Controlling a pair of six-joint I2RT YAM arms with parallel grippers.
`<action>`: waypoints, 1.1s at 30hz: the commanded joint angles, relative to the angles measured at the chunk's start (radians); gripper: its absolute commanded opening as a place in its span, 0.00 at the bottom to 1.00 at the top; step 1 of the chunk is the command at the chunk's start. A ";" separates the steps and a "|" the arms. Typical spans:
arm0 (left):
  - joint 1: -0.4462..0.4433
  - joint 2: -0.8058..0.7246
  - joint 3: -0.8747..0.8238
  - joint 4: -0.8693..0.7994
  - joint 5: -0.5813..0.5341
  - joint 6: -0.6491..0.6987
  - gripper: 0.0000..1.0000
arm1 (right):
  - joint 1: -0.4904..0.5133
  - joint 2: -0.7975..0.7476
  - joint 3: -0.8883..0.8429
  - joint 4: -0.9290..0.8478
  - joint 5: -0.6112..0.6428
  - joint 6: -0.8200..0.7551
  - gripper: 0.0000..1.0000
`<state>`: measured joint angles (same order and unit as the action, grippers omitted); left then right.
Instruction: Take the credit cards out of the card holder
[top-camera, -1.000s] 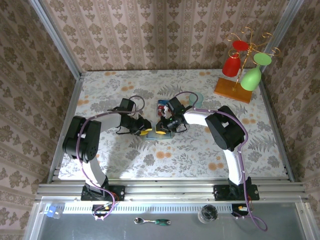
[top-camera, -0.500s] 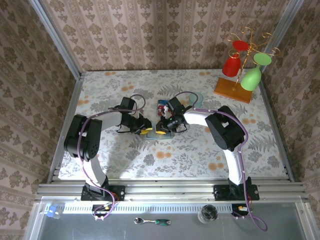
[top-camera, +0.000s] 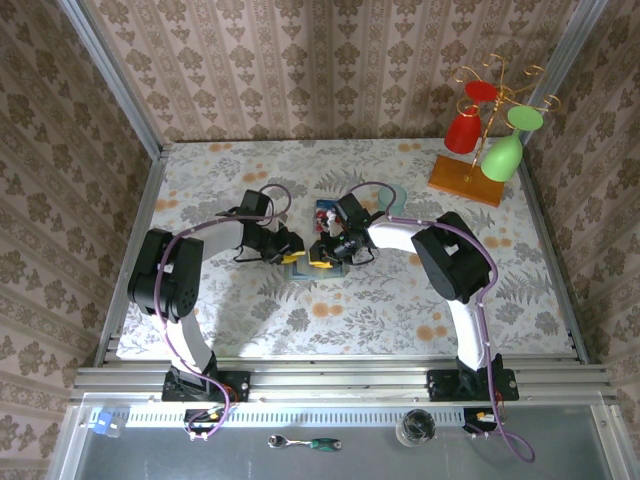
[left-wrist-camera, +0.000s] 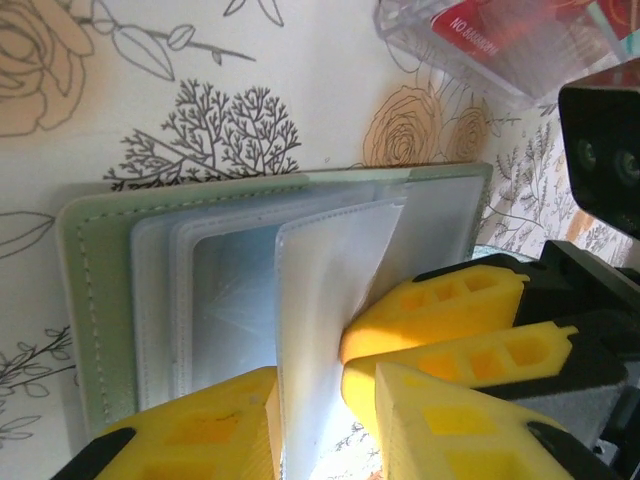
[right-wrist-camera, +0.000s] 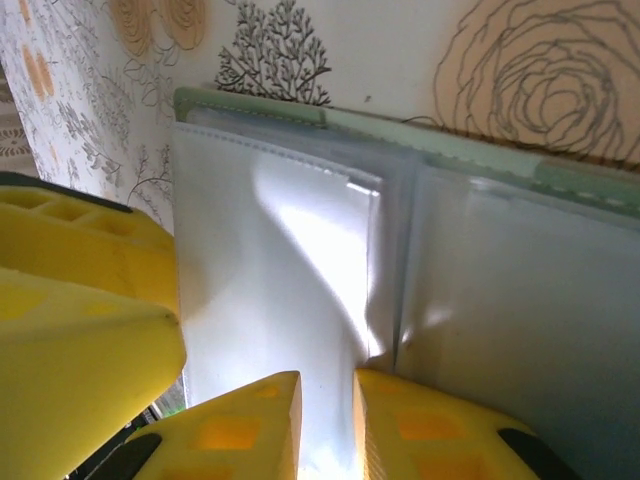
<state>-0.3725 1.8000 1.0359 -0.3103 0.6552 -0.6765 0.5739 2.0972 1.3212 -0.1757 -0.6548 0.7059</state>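
The grey-green card holder (top-camera: 302, 272) lies open on the flowered table, and both grippers meet over it. Its cover (left-wrist-camera: 95, 330) (right-wrist-camera: 250, 108) holds clear sleeves, and one sleeve (left-wrist-camera: 320, 290) stands lifted. My left gripper (top-camera: 292, 258) (left-wrist-camera: 322, 392) is open, its jaws straddling that sleeve without pinching it. My right gripper (top-camera: 318, 256) (right-wrist-camera: 325, 388) has its jaws a narrow slit apart, both fingertips (left-wrist-camera: 430, 305) resting against the sleeve's face. Red and blue credit cards (top-camera: 326, 213) lie in a clear box (left-wrist-camera: 450, 70) just beyond the holder, a red one (left-wrist-camera: 490, 25) on top.
A pale teal cup (top-camera: 397, 194) stands behind the right arm. A wooden rack with red and green glasses (top-camera: 490, 140) stands at the back right corner. Patterned walls and metal rails close in the table (top-camera: 400, 310) on three sides.
The right gripper's jaws have parted slightly. The left gripper has edged a little up and toward the back of the table. The holder stays where it was.
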 joint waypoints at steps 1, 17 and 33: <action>0.001 -0.003 0.021 -0.011 0.004 0.007 0.29 | 0.000 -0.071 -0.018 -0.026 0.017 -0.026 0.22; -0.040 -0.009 0.051 -0.017 0.000 -0.010 0.28 | -0.056 -0.229 -0.105 -0.004 0.095 -0.026 0.22; -0.121 0.071 0.147 -0.035 0.001 -0.026 0.32 | -0.108 -0.307 -0.196 0.028 0.090 -0.031 0.22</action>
<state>-0.4713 1.8530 1.1500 -0.3149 0.6537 -0.6880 0.4751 1.8309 1.1473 -0.1623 -0.5797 0.7017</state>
